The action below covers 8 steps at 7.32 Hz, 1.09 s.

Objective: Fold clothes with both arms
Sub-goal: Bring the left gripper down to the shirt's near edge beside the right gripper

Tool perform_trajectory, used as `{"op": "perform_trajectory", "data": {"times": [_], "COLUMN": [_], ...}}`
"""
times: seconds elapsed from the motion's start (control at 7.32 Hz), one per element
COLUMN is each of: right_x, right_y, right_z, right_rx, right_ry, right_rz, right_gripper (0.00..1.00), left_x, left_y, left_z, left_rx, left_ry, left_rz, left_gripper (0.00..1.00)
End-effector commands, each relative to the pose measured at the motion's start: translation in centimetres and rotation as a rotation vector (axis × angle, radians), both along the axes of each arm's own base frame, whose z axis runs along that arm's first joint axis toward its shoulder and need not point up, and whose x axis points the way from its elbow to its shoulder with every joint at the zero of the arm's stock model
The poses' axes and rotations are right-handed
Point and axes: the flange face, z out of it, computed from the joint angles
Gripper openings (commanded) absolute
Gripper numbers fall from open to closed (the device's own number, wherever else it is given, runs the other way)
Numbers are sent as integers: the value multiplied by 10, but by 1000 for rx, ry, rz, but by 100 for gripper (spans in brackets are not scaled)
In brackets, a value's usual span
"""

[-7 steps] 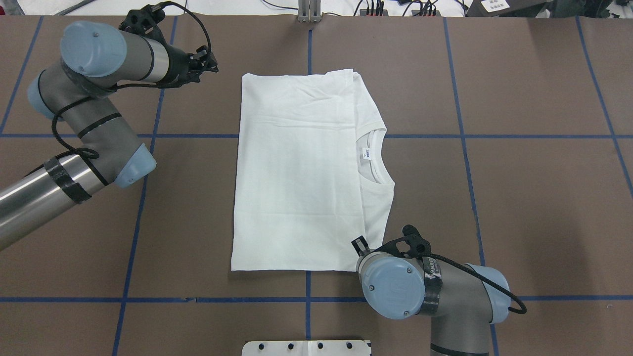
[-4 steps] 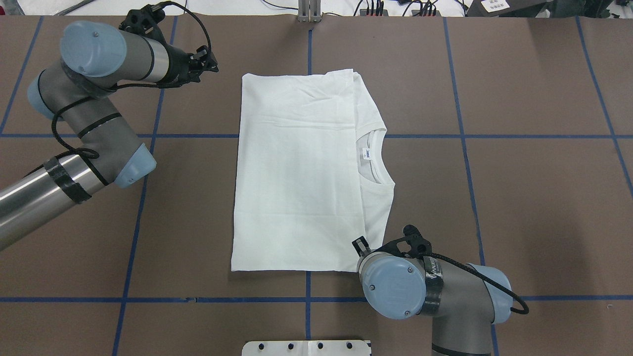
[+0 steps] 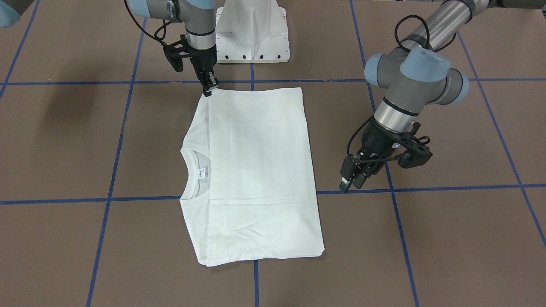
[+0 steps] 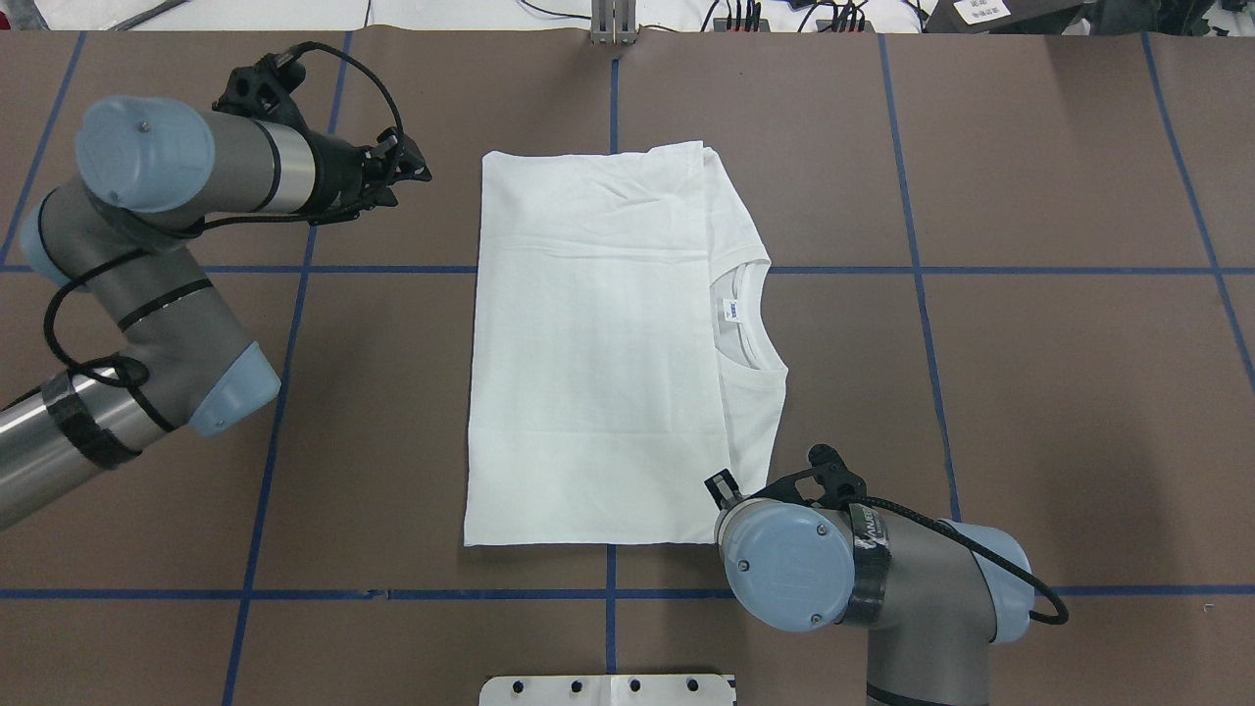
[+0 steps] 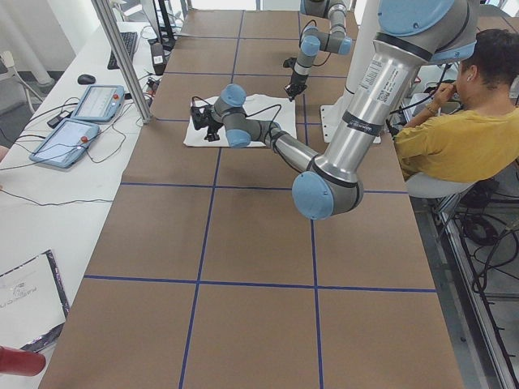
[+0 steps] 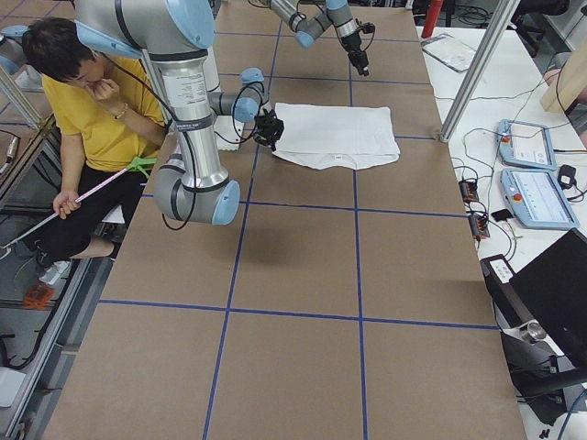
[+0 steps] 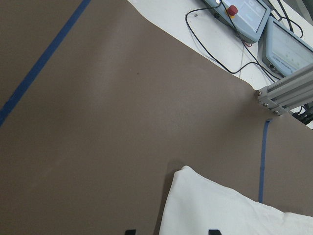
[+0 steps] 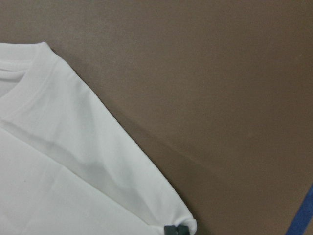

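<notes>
We log: right claw (image 3: 208,90) pinches shoulder corner of shirt (image 3: 256,170); left claw (image 3: 352,184), jaws apart, hangs off hem side, untouching.

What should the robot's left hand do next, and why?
Probably bring the left gripper back to the near hem corner of the shirt and close on it. Its fingers are open and off the cloth, with the far corner just ahead in the wrist view. The right gripper seems to pinch the near corner on the collar side, so a second hold looks needed before folding.
</notes>
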Motion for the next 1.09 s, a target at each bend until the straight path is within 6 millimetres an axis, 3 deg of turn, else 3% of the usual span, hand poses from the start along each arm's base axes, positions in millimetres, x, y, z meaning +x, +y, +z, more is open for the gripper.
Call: {"op": "perform_trajectory", "data": {"times": [0.0, 0.27, 0.41, 0.68, 0.96], "right_x": [11, 14, 13, 13, 12], "right_y": [1, 4, 6, 7, 7], "right_z": [-1, 3, 3, 2, 0], "right_rx": [1, 3, 10, 10, 9], "right_ry": [-9, -5, -3, -4, -7], "right_rz": [2, -5, -19, -21, -23], "right_gripper": [0, 0, 0, 0, 0], "left_x": [22, 78, 101, 122, 123], "left_y": [127, 223, 258, 284, 289], "left_z": [-10, -13, -10, 2, 3], "left_rx": [-105, -228, -251, -283, -289], "left_ry": [124, 107, 102, 38, 38], "left_rz": [49, 59, 59, 63, 62], "left_gripper": [58, 58, 58, 58, 58]}}
